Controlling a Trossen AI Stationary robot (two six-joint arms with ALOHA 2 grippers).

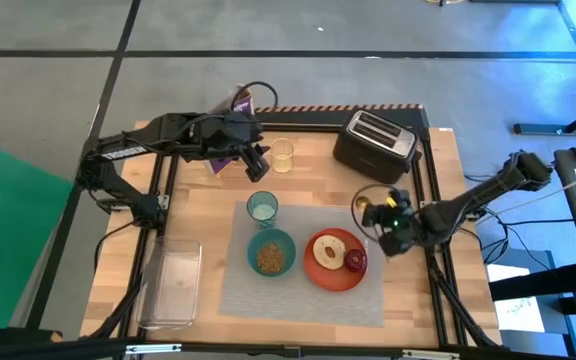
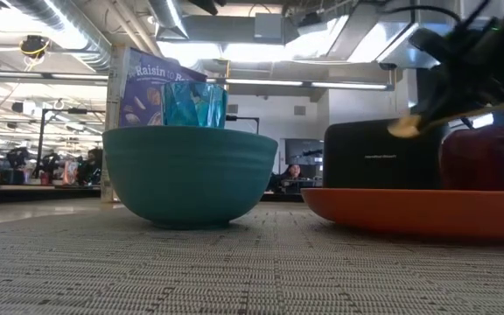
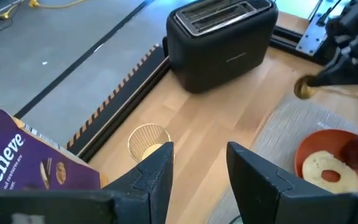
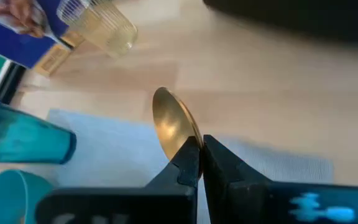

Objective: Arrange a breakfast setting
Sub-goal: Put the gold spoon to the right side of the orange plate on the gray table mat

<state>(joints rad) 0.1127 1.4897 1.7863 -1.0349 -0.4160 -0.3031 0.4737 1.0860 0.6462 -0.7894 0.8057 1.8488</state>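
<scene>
A clear plastic tray lies by the tabletop's front left corner, off the mat. The left tool hangs over the rear left part of the tabletop, its fingers spread with nothing between them. Beside it stands a purple cereal box, and just past the tool sits a pale clear cup on the bare wood.

The grey placemat covers the middle of the tabletop toward the front edge. At its rear left corner stands the translucent teal cup. Just in front of that cup sits the teal bowl, with brownish cereal inside. To the right of the bowl, close to it, rests the orange-red plate; it carries the bagel and, touching the bagel's right side, the small dark-red fruit.

The black toaster stands near the rear right corner of the tabletop, behind the mat. The right tool hovers at the placemat's right edge, just beside the plate, its fingers pressed together on the handle of the gold spoon, whose bowl points toward the rear of the tabletop and is raised off the surface.
</scene>
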